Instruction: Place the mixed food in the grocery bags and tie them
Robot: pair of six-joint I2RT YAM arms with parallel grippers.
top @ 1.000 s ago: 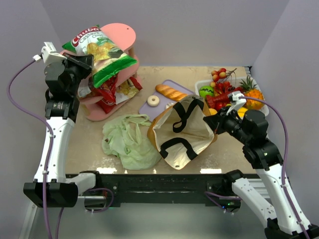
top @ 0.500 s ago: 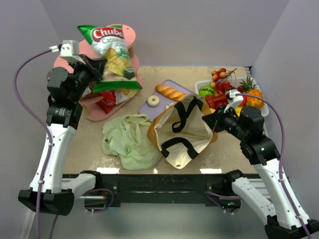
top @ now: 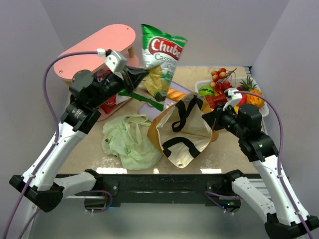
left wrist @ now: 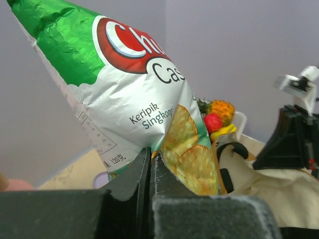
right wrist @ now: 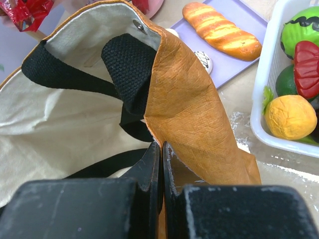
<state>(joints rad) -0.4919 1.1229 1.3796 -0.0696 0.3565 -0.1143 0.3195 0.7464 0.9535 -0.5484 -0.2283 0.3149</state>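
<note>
My left gripper (top: 143, 74) is shut on the left side edge of the large green-and-white chips bag (top: 162, 55), which hangs in the air above the purple board, just left of the brown bag's mouth. Up close, the chips bag (left wrist: 134, 94) rises from the pinched fingers (left wrist: 132, 172). The brown grocery bag (top: 184, 132) lies open, showing its cream lining and black handles. My right gripper (right wrist: 162, 147) is shut on its brown rim (right wrist: 194, 99). The pale-green plastic bag (top: 128, 142) lies crumpled to its left. The bread loaf (right wrist: 222, 31) rests on the board.
A pink two-level stand (top: 94, 47) at the back left holds red packets (top: 107, 102) on its lower shelf. A white basket (right wrist: 264, 114) of toy fruit stands at the back right. A small pale round piece (right wrist: 204, 60) lies on the purple board (right wrist: 249, 20).
My left arm has lifted the chips bag off the pink stand and swung it right, toward the brown bag. The right gripper has stayed on the bag's rim.
</note>
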